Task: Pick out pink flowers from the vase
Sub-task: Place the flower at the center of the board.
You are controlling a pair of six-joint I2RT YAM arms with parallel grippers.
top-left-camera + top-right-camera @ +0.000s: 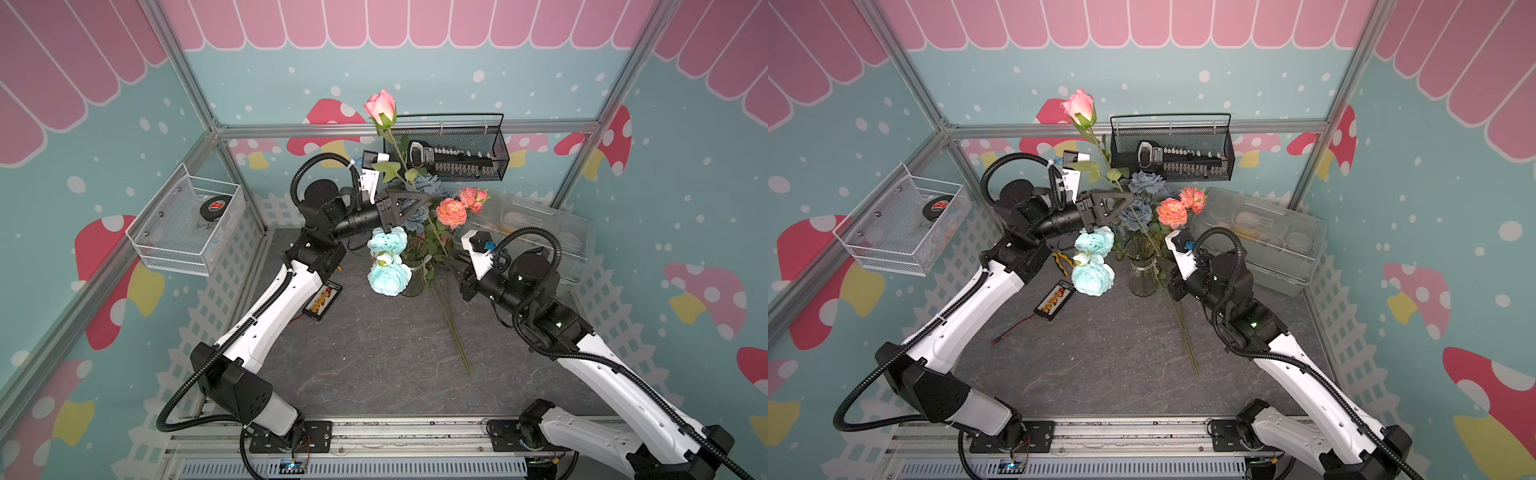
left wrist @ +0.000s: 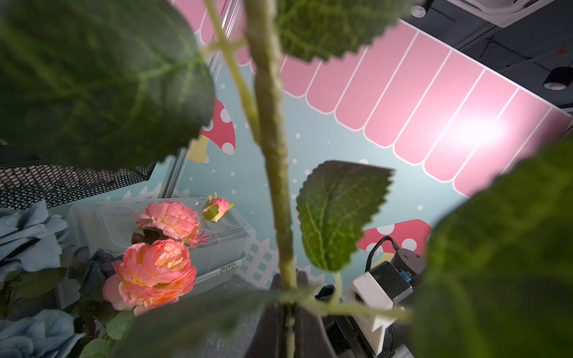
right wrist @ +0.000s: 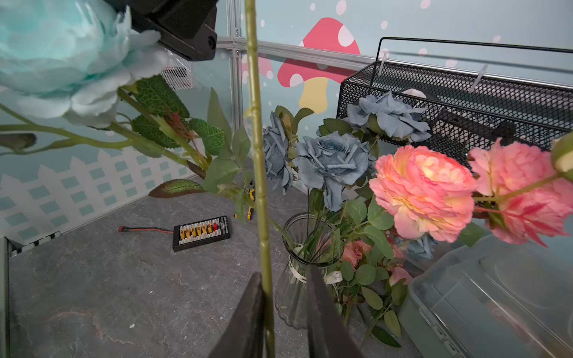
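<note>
A pink rose (image 1: 381, 106) (image 1: 1079, 104) stands high over the bouquet on a long green stem (image 2: 273, 155). My left gripper (image 1: 424, 200) (image 2: 290, 310) is shut on that stem below its leaves. Lower down, my right gripper (image 1: 454, 262) (image 3: 285, 276) has its jaws apart around the same stem (image 3: 263, 217), which rests against one finger (image 3: 251, 310). Other stems slant down over the tabletop. Beside the right gripper stands the clear ribbed vase (image 1: 415, 274) (image 1: 1142, 274) (image 3: 290, 310). Coral-pink ruffled blooms (image 1: 451, 212) (image 2: 152, 272) (image 3: 424, 192) lean from it to the right.
Aqua blooms (image 1: 388, 274) and grey-blue roses (image 3: 331, 161) fill the vase too. A translucent plastic box (image 1: 540, 232) sits back right, and a black mesh basket (image 1: 449, 149) hangs on the back wall. A white wire basket (image 1: 187, 224) hangs left. A black charger board (image 1: 322, 301) lies by the left arm.
</note>
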